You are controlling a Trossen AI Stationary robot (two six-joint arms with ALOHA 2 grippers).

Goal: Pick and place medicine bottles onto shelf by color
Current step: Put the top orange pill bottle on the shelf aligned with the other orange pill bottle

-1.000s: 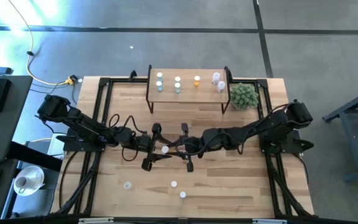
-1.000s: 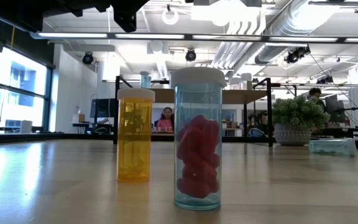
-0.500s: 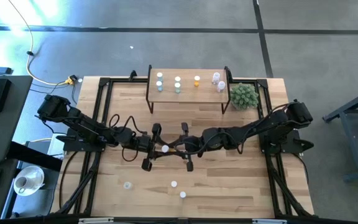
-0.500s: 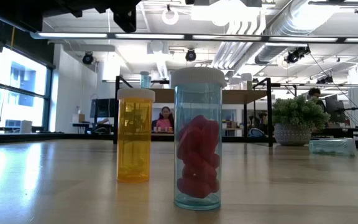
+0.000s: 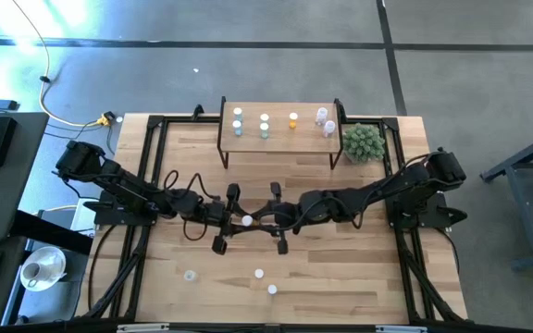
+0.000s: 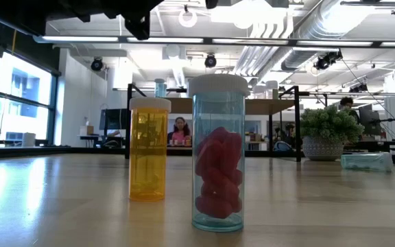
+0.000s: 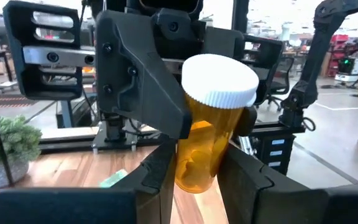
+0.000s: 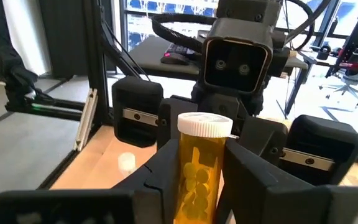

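High view: left gripper [image 5: 236, 222] and right gripper [image 5: 265, 222] meet at frame centre, both on one white-capped orange bottle [image 5: 246, 221], cap up; shelf [image 5: 279, 135] at upper centre carries seven bottles, three more stand at lower centre. Low view: an orange bottle [image 6: 148, 148] and a clear-blue bottle [image 6: 217, 152] stand upright mid-frame (long axes vertical). Left wrist view: fingers [image 7: 158, 171] pinch the orange bottle's body, axis slightly tilted. Right wrist view: fingers [image 8: 166, 167] flank the same bottle, upright, touching it.
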